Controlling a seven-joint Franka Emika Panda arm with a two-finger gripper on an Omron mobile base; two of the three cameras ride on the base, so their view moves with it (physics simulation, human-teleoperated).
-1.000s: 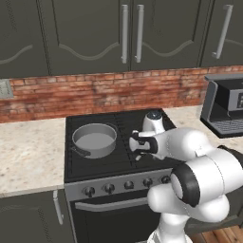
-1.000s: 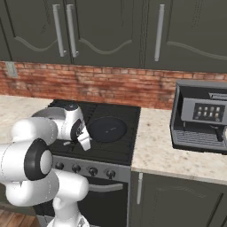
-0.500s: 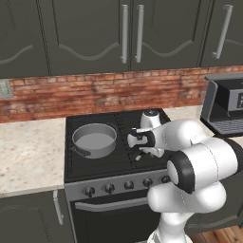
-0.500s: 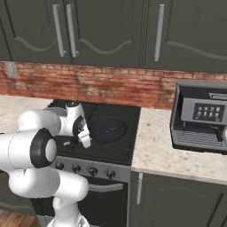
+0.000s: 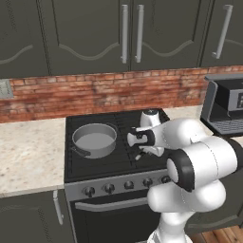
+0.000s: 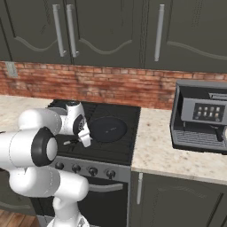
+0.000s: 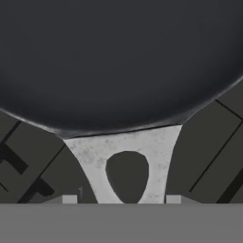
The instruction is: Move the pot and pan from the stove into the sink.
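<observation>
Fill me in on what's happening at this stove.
The robot arm has its end effector low over the stove, lined up on the pale part of the black pan's handle, one finger tip on either side. The pan sits on the right-hand burners and the grey pot on the left ones; neither is lifted. A coffee machine stands on the counter beside the stove.

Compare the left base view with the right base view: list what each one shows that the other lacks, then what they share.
Left base view alone: the pot on the stove's left burner, its light inside plain to see.

Right base view alone: the pan lying flat on the grates, past the wrist, and the coffee machine's whole front with its button panel.

Both: the stove with its row of knobs, the brick backsplash, dark upper cabinets, the beige counter, and the white arm reaching low over the grates.
</observation>
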